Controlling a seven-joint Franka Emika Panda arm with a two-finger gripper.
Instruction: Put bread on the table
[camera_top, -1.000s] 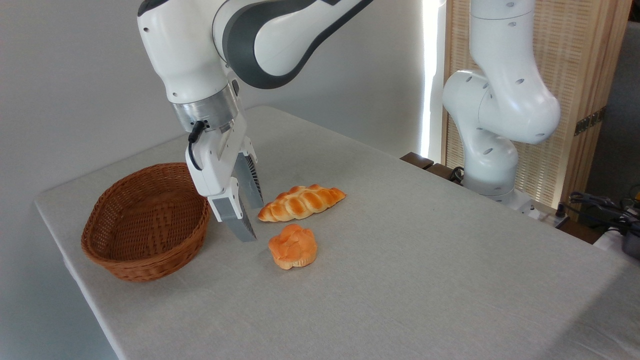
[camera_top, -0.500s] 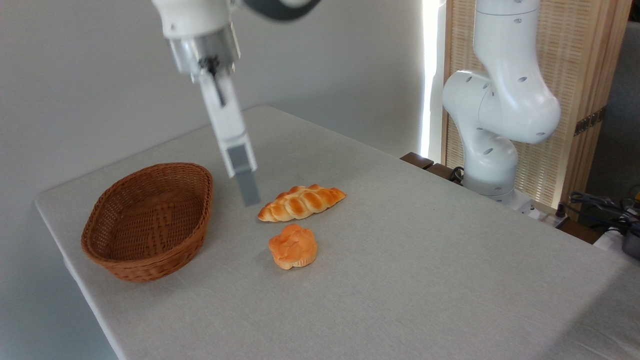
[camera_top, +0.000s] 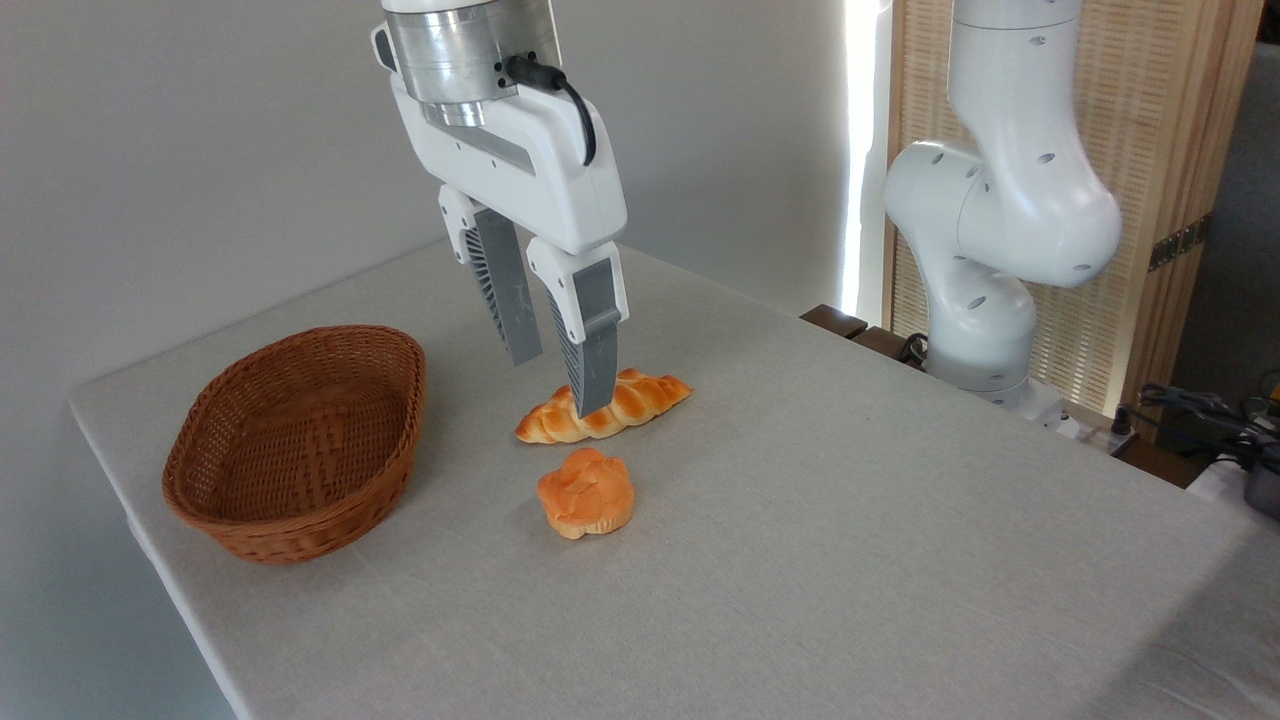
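Now the bun (camera_top: 586, 492) sits on the worktop (camera_top: 850, 520), resting flat on the grey-beige cloth with its knotted top facing up. It lies free, touched by nothing. Just behind it, apart by a small strip of cloth, lies the loaf (camera_top: 640, 398), a longer braided piece with pointed ends, running roughly left to right and tilted up a little toward the right.

Above the two breads hangs the tool (camera_top: 562, 385), pointing downward and raised off the cloth. Its two grey ribbed fingers (camera_top: 587, 350) stand apart, with clear daylight between them and nothing held. The nearer finger's tip overlaps the left half of the loaf in this view; it is not touching the loaf, merely in front of it. The farther finger ends over bare cloth, left of the loaf. A black cable (camera_top: 570, 95) loops from the metal wrist onto the white tool body.

To the left, well apart from the bun, stands a wicker basket (camera_top: 300, 440), oval and brown, holding nothing that can be seen.

At the right rear, past the worktop's far edge, rises the arm's white base (camera_top: 1000, 230), in front of a slatted wooden screen (camera_top: 1150, 120). Some dark cables (camera_top: 1190, 410) lie at the far right.
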